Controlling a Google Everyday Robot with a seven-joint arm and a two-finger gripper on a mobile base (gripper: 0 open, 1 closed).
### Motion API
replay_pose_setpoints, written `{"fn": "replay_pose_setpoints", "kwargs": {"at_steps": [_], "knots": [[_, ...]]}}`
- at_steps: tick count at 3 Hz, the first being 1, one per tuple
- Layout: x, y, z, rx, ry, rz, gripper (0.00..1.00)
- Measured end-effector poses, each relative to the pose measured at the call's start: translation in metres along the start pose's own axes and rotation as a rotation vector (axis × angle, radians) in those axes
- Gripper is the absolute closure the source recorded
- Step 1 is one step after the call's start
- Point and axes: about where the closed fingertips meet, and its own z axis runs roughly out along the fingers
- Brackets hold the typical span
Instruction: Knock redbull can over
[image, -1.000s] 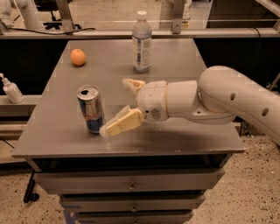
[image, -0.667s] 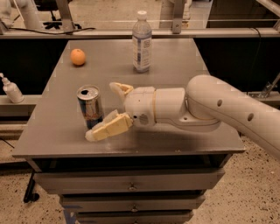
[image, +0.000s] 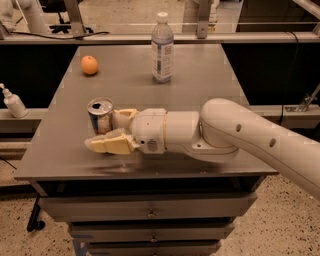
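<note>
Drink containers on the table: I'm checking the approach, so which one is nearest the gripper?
The redbull can, front left, right beside the open gripper; the clear bottle stands far back.

The redbull can (image: 100, 116) is thin metal with a shiny silver top and glossy printed sides. It stands on a tabletop (image: 200, 100) of smooth grey sheet that looks like metal, with a dull sheen and soft reflections. Just right of the can, the claw (image: 107, 131) has matt cream fingers (image: 112, 145) that look like plastic, spread apart with one in front of the can and one behind it, on an arm (image: 240, 135) with a smooth white satin shell; well behind the can stand a clear glossy plastic bottle (image: 162, 50) and a matt orange (image: 89, 65).
</note>
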Motion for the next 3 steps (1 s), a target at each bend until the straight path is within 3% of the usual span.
{"fn": "replay_pose_setpoints", "kwargs": {"at_steps": [2,3], "knots": [[0.0,-0.026,-0.028,0.062,0.037,-0.007,0.87],[-0.016,-0.061,-0.065,0.11,0.121,-0.075,1.0]]}}
